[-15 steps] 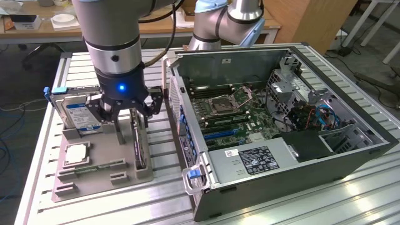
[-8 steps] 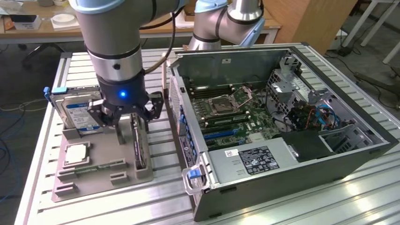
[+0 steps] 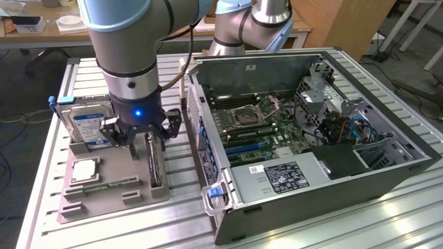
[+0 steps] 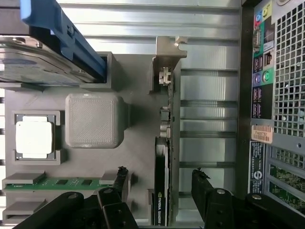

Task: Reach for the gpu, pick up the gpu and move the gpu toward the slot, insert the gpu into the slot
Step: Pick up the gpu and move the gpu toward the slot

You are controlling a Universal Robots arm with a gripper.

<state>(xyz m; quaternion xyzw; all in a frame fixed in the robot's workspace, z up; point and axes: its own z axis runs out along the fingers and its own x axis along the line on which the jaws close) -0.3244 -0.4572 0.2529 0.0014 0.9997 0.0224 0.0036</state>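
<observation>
On a matte grey plastic tray [image 4: 138, 157], the thin dark rectangular gpu [image 4: 162, 200] is straddled, untouched, by the wide-spread black gripper [image 4: 159, 174].

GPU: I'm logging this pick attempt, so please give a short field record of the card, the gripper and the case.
gpu: standing on edge in the grey holder
gripper: open, fingers either side of the gpu, not gripping
hard drive: upright in the holder
computer case: side open, at the exterior view's right of the holder
progress: gpu not yet lifted
</observation>
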